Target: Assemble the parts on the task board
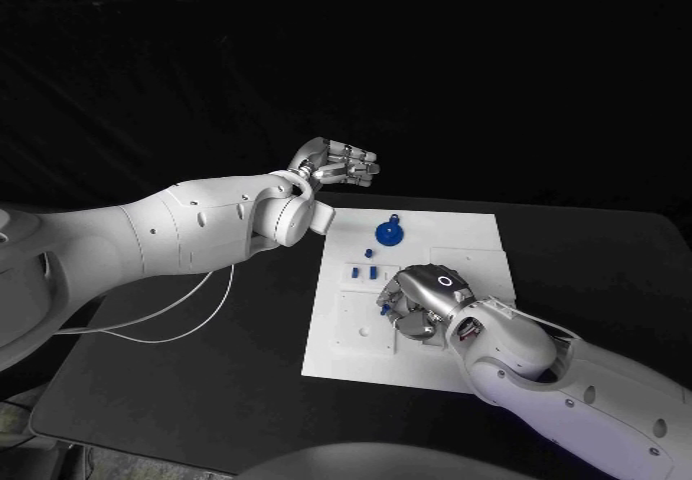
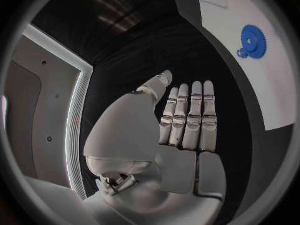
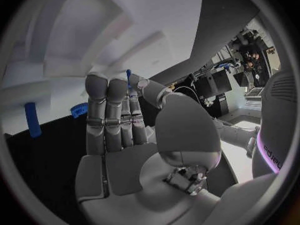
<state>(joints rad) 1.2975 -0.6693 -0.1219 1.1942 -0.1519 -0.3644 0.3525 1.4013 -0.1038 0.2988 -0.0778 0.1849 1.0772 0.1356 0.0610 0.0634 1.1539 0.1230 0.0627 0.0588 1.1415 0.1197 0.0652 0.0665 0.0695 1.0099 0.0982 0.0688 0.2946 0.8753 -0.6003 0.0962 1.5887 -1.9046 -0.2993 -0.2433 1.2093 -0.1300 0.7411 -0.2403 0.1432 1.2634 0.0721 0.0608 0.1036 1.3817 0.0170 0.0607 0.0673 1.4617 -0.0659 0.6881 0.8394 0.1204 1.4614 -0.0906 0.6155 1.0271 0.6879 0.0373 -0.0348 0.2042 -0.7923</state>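
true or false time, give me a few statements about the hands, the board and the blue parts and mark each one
1. The left hand holds a blue part. False: it hangs over the black table beyond the board's corner, fingers straight, holding nothing.
2. A blue gear lies on the task board. True.
3. The right hand is over the task board. True.
4. The right hand is empty. False: the right wrist view shows a thin blue part pinched at its fingertips.
5. The blue gear lies on the black table. False: it lies on the white board, near its far edge.
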